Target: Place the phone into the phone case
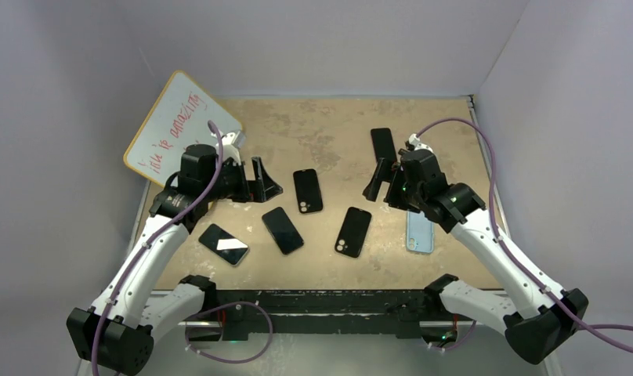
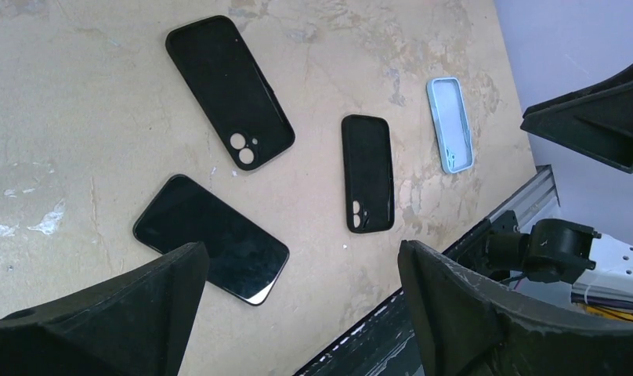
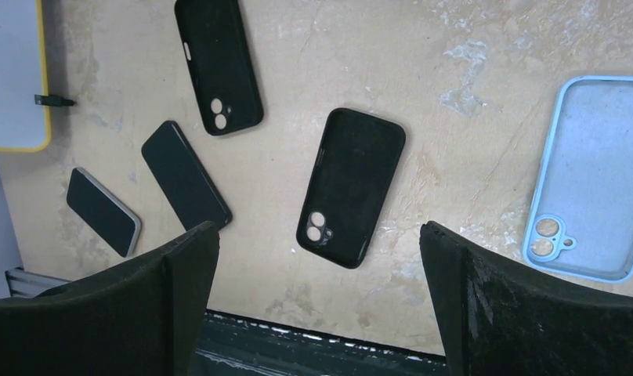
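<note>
With left claw (image 2: 302, 309) and right claw (image 3: 317, 309) apart and empty, the flat phone (image 2: 211, 239) may slip when pinched, or a lookalike case (image 2: 229, 92) get grabbed.

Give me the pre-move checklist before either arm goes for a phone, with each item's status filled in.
1. Left gripper open and empty: ok.
2. Right gripper open and empty: ok.
3. A phone free to grasp: ok. The black phone lies flat, apart from the cases.
4. A case ready to receive it: ok. The black case lies hollow side up with nothing in it.
5. The phone fits that case: cannot tell.
</note>
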`<state>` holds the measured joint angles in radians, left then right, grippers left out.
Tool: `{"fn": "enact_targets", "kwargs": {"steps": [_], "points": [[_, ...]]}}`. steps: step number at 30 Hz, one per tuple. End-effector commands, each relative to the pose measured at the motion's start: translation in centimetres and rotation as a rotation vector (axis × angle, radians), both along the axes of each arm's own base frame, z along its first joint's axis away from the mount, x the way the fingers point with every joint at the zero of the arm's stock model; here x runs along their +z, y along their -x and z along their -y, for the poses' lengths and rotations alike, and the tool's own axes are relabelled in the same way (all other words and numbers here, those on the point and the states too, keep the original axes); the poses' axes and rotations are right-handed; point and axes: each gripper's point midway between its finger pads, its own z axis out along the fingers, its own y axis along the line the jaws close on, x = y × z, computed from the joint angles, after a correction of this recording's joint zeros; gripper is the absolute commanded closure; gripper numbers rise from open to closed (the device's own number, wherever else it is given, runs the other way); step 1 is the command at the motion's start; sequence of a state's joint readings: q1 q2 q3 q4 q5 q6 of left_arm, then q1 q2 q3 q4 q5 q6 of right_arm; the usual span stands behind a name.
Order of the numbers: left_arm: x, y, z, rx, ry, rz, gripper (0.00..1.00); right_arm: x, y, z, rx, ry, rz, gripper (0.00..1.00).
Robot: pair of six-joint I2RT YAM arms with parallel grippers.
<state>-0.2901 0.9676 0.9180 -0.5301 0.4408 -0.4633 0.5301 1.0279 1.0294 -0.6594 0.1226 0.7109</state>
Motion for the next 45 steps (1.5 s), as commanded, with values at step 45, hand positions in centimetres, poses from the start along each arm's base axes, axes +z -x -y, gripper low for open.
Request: {"fn": "enact_targets", "kwargs": {"steps": [45], "points": [[-5.6,0.7,-3.5,0.095,-0.180,0.006,0.05,-8.5,-14.9,3.1,-0.121,0.290,0.047,0.01]]}}
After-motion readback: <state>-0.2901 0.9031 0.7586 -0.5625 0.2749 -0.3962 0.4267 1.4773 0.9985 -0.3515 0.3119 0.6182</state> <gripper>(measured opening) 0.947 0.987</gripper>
